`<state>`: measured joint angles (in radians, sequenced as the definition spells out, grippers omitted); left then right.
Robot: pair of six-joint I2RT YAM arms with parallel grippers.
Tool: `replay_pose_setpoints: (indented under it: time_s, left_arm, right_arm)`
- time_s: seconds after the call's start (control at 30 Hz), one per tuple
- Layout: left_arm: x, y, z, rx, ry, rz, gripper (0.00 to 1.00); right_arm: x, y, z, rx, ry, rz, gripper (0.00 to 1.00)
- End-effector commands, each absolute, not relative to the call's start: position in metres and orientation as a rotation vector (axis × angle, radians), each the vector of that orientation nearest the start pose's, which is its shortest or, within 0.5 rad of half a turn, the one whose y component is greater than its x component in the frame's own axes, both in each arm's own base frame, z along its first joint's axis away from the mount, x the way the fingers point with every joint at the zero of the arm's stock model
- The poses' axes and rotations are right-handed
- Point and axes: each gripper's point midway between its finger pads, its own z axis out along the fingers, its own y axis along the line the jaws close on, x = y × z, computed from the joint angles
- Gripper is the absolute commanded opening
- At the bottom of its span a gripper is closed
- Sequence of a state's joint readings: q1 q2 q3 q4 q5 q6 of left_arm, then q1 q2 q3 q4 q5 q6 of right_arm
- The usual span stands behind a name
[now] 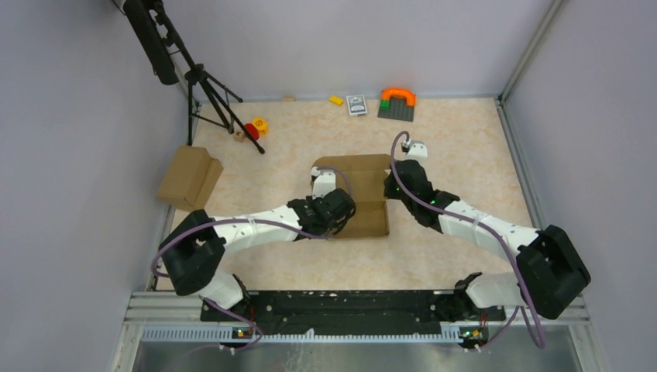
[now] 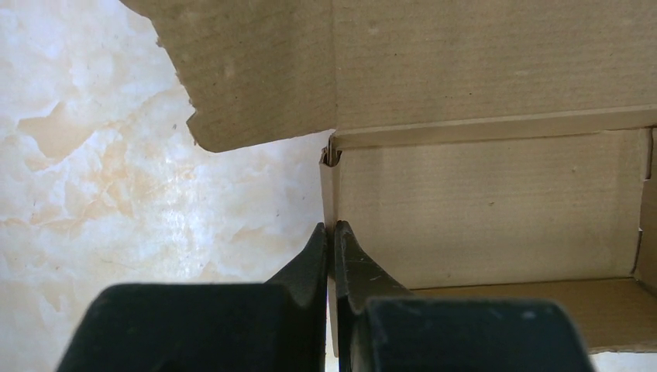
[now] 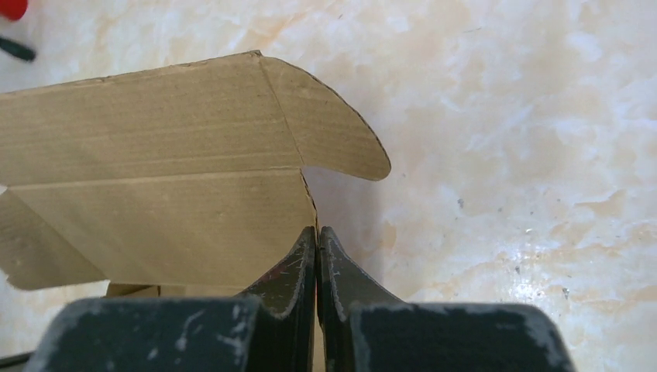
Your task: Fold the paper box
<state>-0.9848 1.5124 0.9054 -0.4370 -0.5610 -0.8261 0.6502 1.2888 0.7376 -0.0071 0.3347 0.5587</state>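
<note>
1. The left gripper [image 2: 331,252] has its fingers pressed together on the upright left wall of the paper box [image 2: 488,209]. The fingers hide the wall's lower end.
2. The right gripper [image 3: 316,252] is clamped on the right edge of the box's open lid. How deep the cardboard goes between the fingers is hidden.
3. The box sits open at mid-tabletop [image 1: 465,155] between the arms, with its round-eared lid flap on the far side. From above, the left wrist covers its left side wall.
4. A bulkier brown carton [image 1: 188,180] lies at the left edge, well apart.
5. At the far edge are a tripod [image 1: 205,85], cut off at the top, and small toys [image 1: 397,101], including a yellow block and an orange arch on a grey baseplate.
</note>
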Motion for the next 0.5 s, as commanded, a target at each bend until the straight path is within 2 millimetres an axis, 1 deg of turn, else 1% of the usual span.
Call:
replay_pose_setpoints:
  time_s: [0.0, 0.13, 0.2, 0.27, 0.37, 0.47]
  left_arm:
    - [0.258, -0.250, 0.075, 0.023, 2.347, -0.037, 0.00]
    - [0.274, -0.261, 0.076, 0.024, 2.339, -0.064, 0.00]
    - [0.281, -0.268, 0.077, 0.030, 2.334, -0.086, 0.00]
    - [0.288, -0.272, 0.077, 0.027, 2.331, -0.084, 0.00]
    - [0.296, -0.280, 0.076, 0.023, 2.336, -0.087, 0.00]
    - [0.301, -0.286, 0.074, 0.000, 2.345, -0.084, 0.00]
  right_arm:
    - [0.356, 0.183, 0.163, 0.302, 1.936, 0.263, 0.00]
    - [0.367, 0.175, 0.174, 0.314, 1.909, 0.167, 0.00]
    - [0.366, 0.168, 0.173, 0.322, 1.923, 0.116, 0.00]
    - [0.365, 0.157, 0.171, 0.422, 1.907, 0.079, 0.00]
    - [0.369, 0.163, 0.177, 0.375, 1.863, 0.127, 0.00]
    - [0.368, 0.166, 0.174, 0.375, 1.846, 0.164, 0.00]
